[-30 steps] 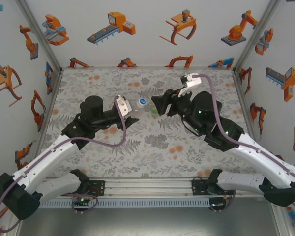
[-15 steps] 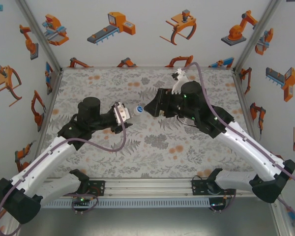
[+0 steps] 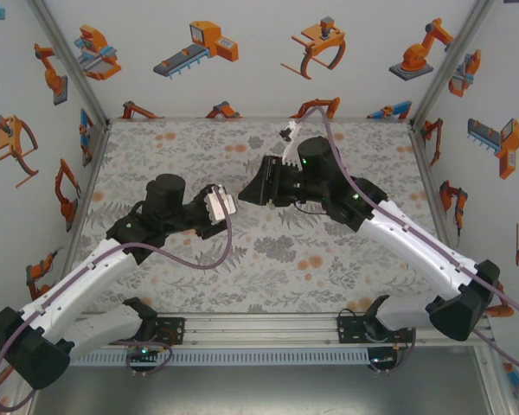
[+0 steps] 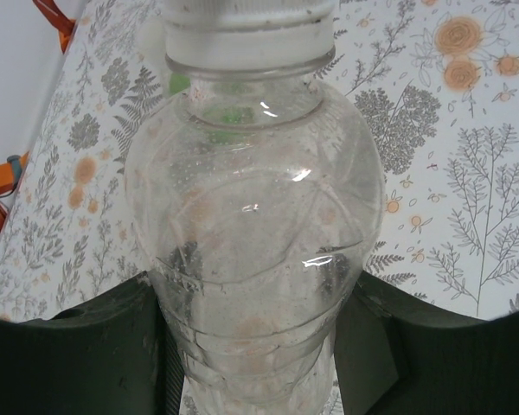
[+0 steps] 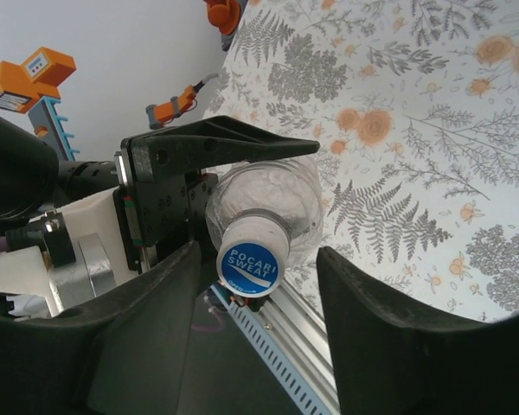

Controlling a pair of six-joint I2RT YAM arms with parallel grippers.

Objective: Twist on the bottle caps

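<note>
The clear bottle (image 4: 255,216) is held off the worktop (image 5: 432,130) by the left end effector (image 3: 221,206), whose fingers are closed against the lower body from both sides. The neck is thereby left free and is pointed towards the right arm. The bottle is presented this way, it is judged, so that it is kept from turning while the cap is twisted by the other arm.

The blue-topped cap (image 5: 251,259), printed "POCARI SWEAT", is seated on the neck. Whether it is threaded fully home cannot be told. The right end effector (image 5: 261,255) is spread wide, with one jaw on either side of the cap and a gap visible on both sides, so nothing is gripped by it. It is lined up on the cap's axis, which suits a closing and turning move.

No liquid is seen inside the bottle; only faint speckling is seen on its wall, and the floral worktop is seen through it. A green object (image 4: 180,84) is glimpsed beside and through the neck, too blurred to be identified
</note>
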